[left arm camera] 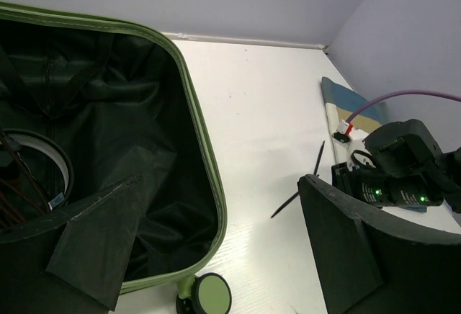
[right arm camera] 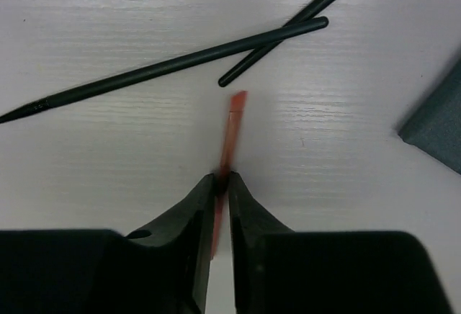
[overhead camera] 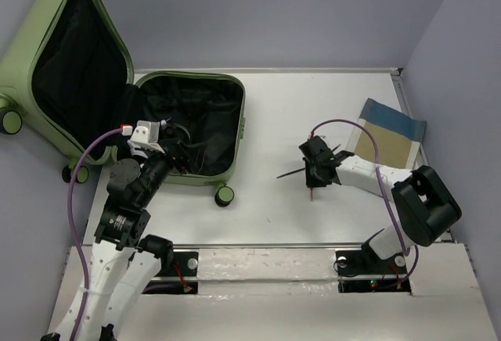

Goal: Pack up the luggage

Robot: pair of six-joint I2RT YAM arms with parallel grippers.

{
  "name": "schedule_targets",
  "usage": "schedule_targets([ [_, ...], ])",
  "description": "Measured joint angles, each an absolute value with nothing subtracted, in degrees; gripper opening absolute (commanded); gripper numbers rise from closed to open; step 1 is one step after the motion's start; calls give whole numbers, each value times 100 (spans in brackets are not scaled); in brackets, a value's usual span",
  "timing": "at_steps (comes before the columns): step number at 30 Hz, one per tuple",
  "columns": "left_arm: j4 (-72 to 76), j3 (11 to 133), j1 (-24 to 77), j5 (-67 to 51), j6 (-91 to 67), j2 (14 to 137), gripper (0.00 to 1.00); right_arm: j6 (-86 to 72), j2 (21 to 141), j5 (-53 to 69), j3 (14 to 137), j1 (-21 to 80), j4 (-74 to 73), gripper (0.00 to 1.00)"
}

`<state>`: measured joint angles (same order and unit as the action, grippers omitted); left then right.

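1. Two fingers of the R gripper (right arm camera: 222,183) are pinched nearly together on a thin red stick (right arm camera: 230,130). The stick pokes fwd past the tips, low over the white table (overhead camera: 313,106).
2. Just past the red tip lie a long black stick (right arm camera: 173,62), pointed end to the left in the wrist view, and a second black stick (right arm camera: 302,22). They cross near their blunt ends.
3. Beside the R arm near the right wall is a blue-and-tan flat item (overhead camera: 387,134). It lies apart from the sticks.
4. L gripper (overhead camera: 174,153) is spread wide w/ nothing between its fingers, hovering over the near-left part of the luggage's base.
5. Luggage (overhead camera: 239,122) is light green and lies open at the table's far-left, well apart from the R gripper. The black-lined base is flat on the table, and the lid (overhead camera: 23,59) stands tilted back to the left. A wheel (overhead camera: 225,195) sits at the near corner.
6. Inside the base by the L gripper is a round white-rimmed item (left arm camera: 66,173) w/ thin cables. Can't tell what it is.
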<state>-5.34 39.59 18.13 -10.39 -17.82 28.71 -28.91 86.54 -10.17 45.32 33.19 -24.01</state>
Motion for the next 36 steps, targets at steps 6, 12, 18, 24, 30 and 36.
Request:
schedule_targets([
  [6, -534, 3959, 1815, -1041, -1782, 2871, 99, -3000, 8619, -1135, 4510, 3754, -2456, 7],
  [12, -534, 3959, 1815, -1041, -1780, 2869, 99, -3111, 7830, -788, 4335, 4038, -2998, 7],
  [18, -534, 3959, 1815, -1039, -1782, 2871, 99, -3039, 7594, 137, 5636, 4176, -2856, 7],
  [24, -534, 3959, 1802, -1026, -1780, 2877, 99, -3186, 9876, 952, 8971, 4368, -1752, 76],
  [30, -539, 3959, 1791, -1026, -1778, 2899, 99, -3393, 10847, 893, 9452, 4364, -1219, 69],
  [36, -539, 3959, 1892, -1031, -1774, 2812, 99, -3465, 8897, -357, 6331, 3444, -1638, 53],
])
